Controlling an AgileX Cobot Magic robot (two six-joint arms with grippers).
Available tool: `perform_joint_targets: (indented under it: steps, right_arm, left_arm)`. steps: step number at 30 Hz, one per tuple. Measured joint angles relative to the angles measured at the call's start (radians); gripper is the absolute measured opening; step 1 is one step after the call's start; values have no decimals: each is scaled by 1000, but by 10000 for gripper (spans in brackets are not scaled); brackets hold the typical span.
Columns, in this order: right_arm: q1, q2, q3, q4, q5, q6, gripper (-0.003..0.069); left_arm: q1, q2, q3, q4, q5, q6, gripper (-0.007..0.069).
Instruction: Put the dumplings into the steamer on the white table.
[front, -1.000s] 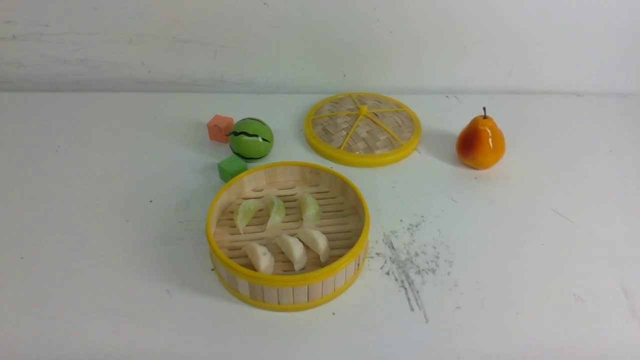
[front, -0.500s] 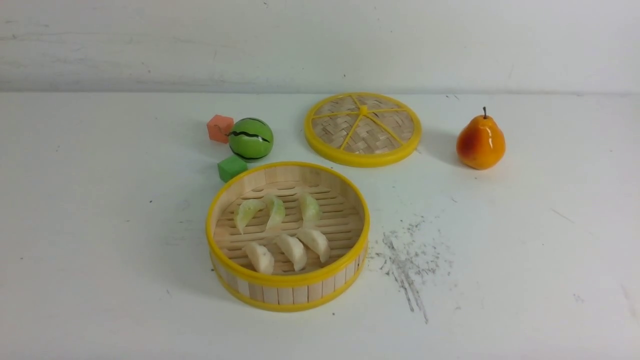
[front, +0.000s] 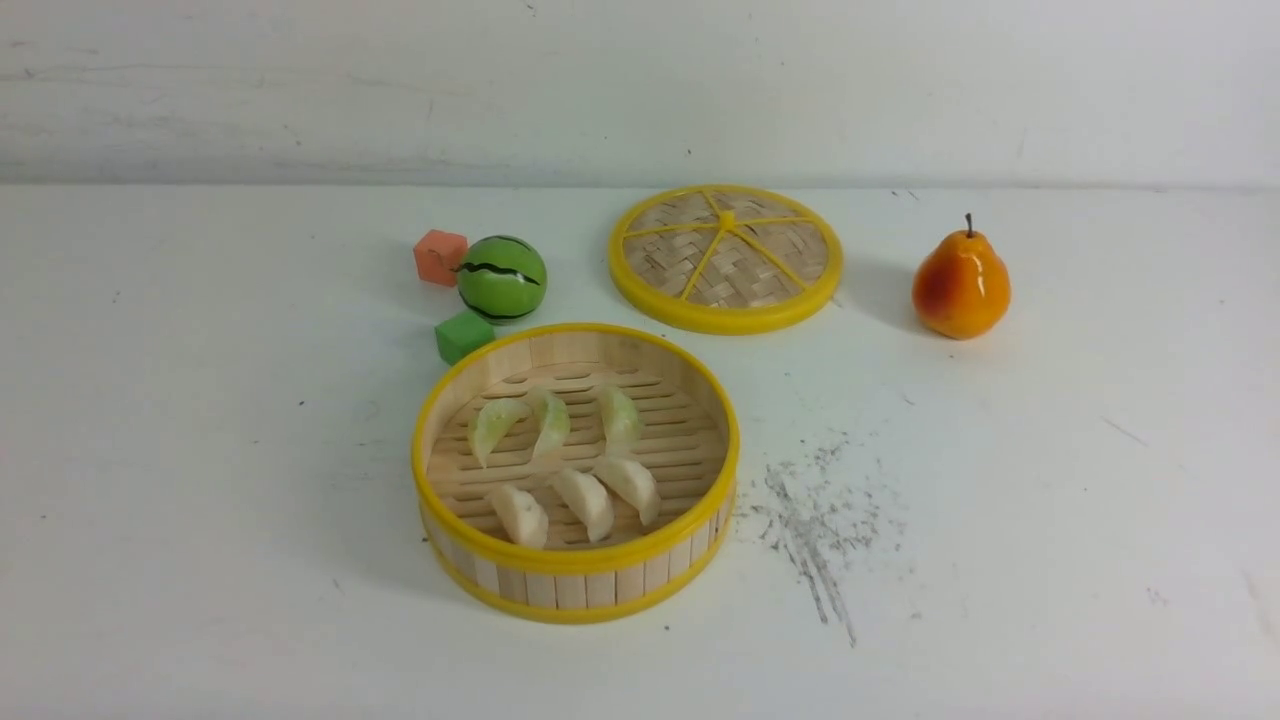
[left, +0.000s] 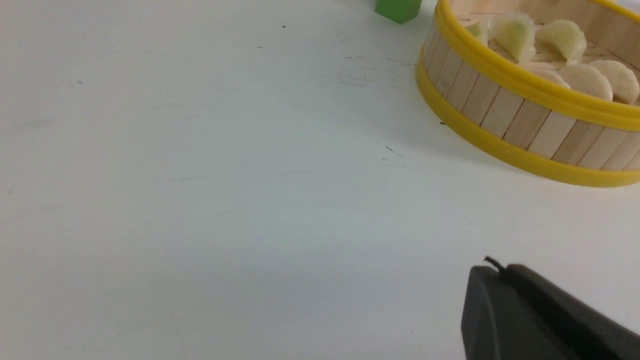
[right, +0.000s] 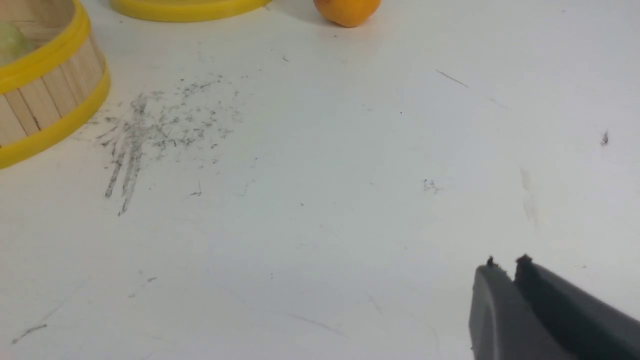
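We count six dumplings in the steamer (front: 576, 560), which sits on the white counter (front: 200, 480) toward the near middle. Three are pale green: one (front: 494, 427), a second (front: 551, 421), a third (front: 620, 418), lined up along the far half of the slatted floor. Three are cream-white: one (front: 520, 514), another (front: 586, 503), the last (front: 630, 487), lined up along the near half. Each white crescent lies with its long axis slanting from far-left to near-right; the green ones run more nearly front to back, curved.

Elsewhere we see one woven lid (front: 726, 258) lying flat beyond the steamer, one pear (front: 960, 285) upright at far right, one striped green ball (front: 502, 278), one orange cube (front: 440, 256) just beside it, and one green cube (front: 463, 335) close to the steamer's far rim.

The left tool (left: 492, 270) has its jaws pressed together, holding nothing. The right tool (right: 505, 265) shows a narrow slit between its tips, empty, above bare counter beside grey scuff marks (right: 145, 135).
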Motion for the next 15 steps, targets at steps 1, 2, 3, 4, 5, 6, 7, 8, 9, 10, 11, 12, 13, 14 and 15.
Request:
perform_joint_targets:
  steps: [1,2,3,4,5,6,7,8,9,10,11,12,13,14,15]
  right_arm:
    - [0,0,0,0,0,0,61]
    - [0,0,0,0,0,0,62]
    - [0,0,0,0,0,0,62]
    - [0,0,0,0,0,0,62]
    - [0,0,0,0,0,0,64]
    - [0,0,0,0,0,0,65]
    - [0,0,0,0,0,0,67]
    - [0,0,0,0,0,0,69]
    - [0,0,0,0,0,0,71]
    - [0,0,0,0,0,0,72]
    - [0,0,0,0,0,0,73]
    - [0,0,0,0,0,0,74]
    - [0,0,0,0,0,0,76]
    - [0,0,0,0,0,0,76]
    - [0,0,0,0,0,0,78]
  left_arm:
    - [0,0,0,0,1,0,-14]
    - [0,0,0,0,1,0,-14]
    - [0,0,0,0,2,0,-14]
    - [0,0,0,0,2,0,-14]
    - [0,0,0,0,2,0,-14]
    - [0,0,0,0,2,0,-14]
    - [0,0,0,0,2,0,-14]
    - [0,0,0,0,2,0,-14]
    - [0,0,0,0,2,0,-14]
    - [0,0,0,0,2,0,-14]
    - [0,0,0,0,2,0,-14]
    - [0,0,0,0,2,0,-14]
    - [0,0,0,0,2,0,-14]
    - [0,0,0,0,2,0,-14]
    - [0,0,0,0,2,0,-14]
